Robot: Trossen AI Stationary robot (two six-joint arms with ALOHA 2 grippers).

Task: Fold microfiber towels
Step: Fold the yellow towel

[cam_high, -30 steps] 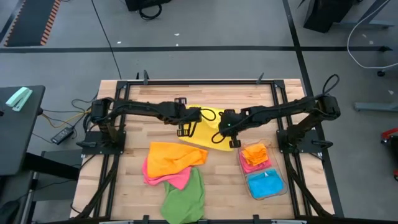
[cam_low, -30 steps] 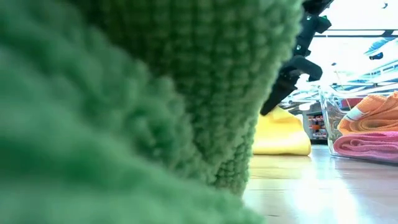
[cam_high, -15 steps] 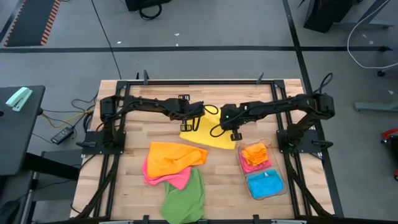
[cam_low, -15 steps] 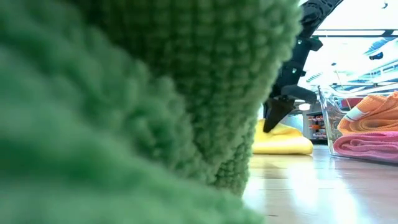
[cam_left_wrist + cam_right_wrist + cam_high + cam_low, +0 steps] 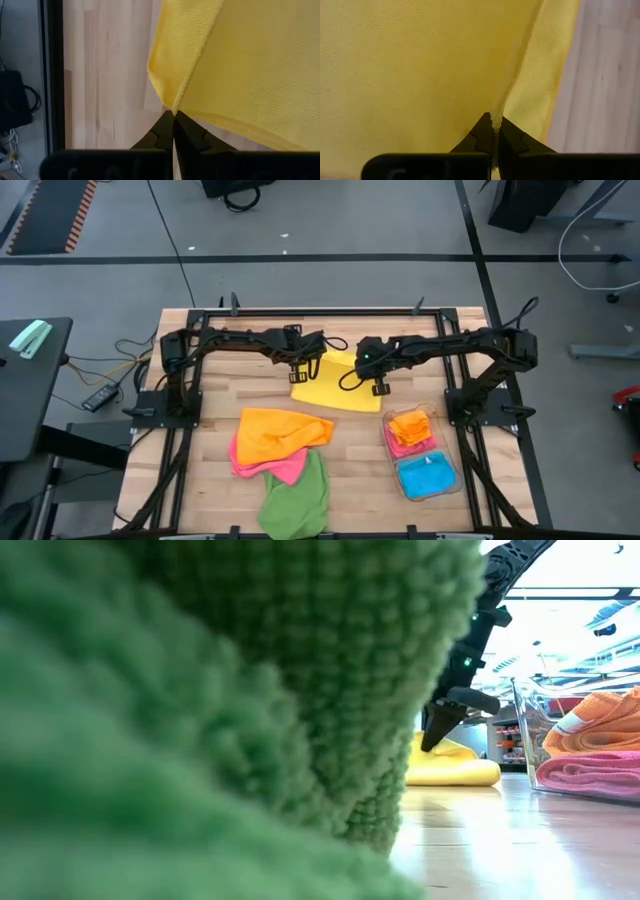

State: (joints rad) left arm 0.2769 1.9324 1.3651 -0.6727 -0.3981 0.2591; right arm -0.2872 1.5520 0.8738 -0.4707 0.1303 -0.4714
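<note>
Nearest to us in the low view, the green towel (image 5: 200, 710) fills most of the picture, so close that only its looped pile shows; from above we see its whole shape (image 5: 297, 498) at the near edge of the counter (image 5: 215, 395), well in front of the yellow towel (image 5: 335, 383). Just behind the green one lie the pink towel (image 5: 262, 465) and the orange towel (image 5: 280, 434), overlapping, still nearer than the yellow towel. To the right of the yellow towel stands the clear bin (image 5: 420, 455), holding folded orange, pink and blue cloths; the low view shows its clear wall (image 5: 528, 730) with the orange and pink folds inside, which the wrist views do not.

Only the wrist views let us see the grips. The left end effector (image 5: 173, 119) is closed tight on the yellow towel's edge, fingertips meeting on the hem. The right end effector (image 5: 493, 122) is likewise pinched shut on a fold of the same cloth.

The counter is pale wood planks inside a black frame, on a grey floor with cables at its left.

Farthest back, both arms reach inward from their side mounts, stretched nearly level, the left end effector (image 5: 308, 362) at the yellow towel's far left corner and the right end effector (image 5: 368, 368) at its far right corner.
</note>
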